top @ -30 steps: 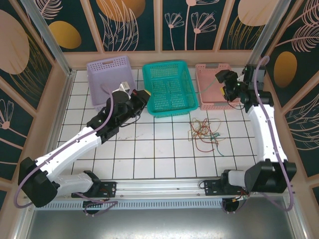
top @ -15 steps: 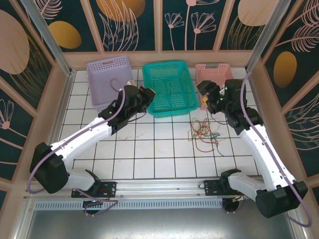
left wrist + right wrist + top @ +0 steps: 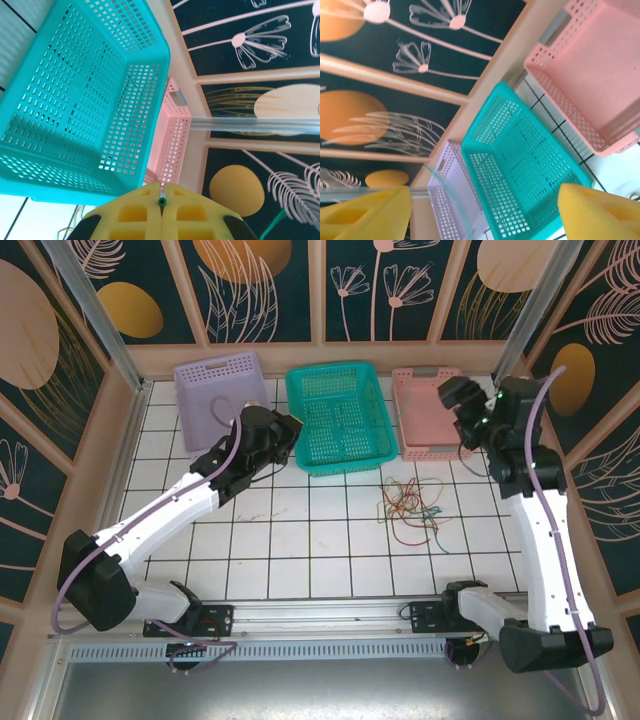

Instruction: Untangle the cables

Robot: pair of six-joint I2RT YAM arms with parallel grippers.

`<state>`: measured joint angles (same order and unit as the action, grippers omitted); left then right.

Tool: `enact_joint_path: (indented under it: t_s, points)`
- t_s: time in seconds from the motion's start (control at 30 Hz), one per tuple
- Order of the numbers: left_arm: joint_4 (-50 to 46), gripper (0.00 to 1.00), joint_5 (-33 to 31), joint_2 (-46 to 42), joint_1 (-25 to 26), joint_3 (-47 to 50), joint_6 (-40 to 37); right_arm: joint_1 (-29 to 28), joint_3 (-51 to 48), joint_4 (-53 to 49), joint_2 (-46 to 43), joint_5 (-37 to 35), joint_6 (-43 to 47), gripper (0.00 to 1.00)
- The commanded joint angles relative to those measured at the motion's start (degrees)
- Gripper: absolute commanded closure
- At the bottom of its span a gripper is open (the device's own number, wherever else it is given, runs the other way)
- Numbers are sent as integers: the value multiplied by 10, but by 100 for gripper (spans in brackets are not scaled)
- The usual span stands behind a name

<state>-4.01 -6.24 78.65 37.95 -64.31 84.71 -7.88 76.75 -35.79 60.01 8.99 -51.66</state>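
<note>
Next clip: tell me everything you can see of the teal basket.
The teal basket is a rectangular plastic bin with a solid rim, its walls and floor pierced by a grid of small holes. It stands upright on the white tiled table, between the lilac basket and the pink basket, close to the pink one. The left gripper hangs at its left wall; contact cannot be told.

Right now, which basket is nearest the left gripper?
The teal basket, between the lilac basket and pink basket: the left gripper is at its left wall.
</note>
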Motion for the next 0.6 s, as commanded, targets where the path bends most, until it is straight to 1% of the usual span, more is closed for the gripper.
enact_joint_path:
  t_s: [0.0, 0.07, 0.1, 0.17, 0.3, 0.4, 0.47, 0.57]
  points:
    - [23, 100, 15, 23, -8, -12, 73, -72, -69, 22, -37, -18, 7, 25]
    - [40, 100, 41, 42, -8, -17, 107, -116, -119, 95, -46, -8, -4, 25]
    - [44, 100, 53, 49, -9, -21, 120, -129, -133, 125, -40, 3, -5, 25]
    - [47, 100, 83, 67, -8, -32, 149, -144, -144, 173, -9, 25, 0, 25]
    - [63, 100, 114, 78, -9, -33, 197, -168, -139, 237, 55, 20, 13, 27]
    - [73, 100, 119, 78, -8, -32, 223, -168, -148, 269, 94, 10, -5, 33]
    - [78, 100, 126, 80, -9, -34, 233, -165, -154, 305, 116, 16, -21, 38]
    - [81, 100, 130, 81, -9, -34, 237, -165, -132, 304, 155, 17, -26, 46]
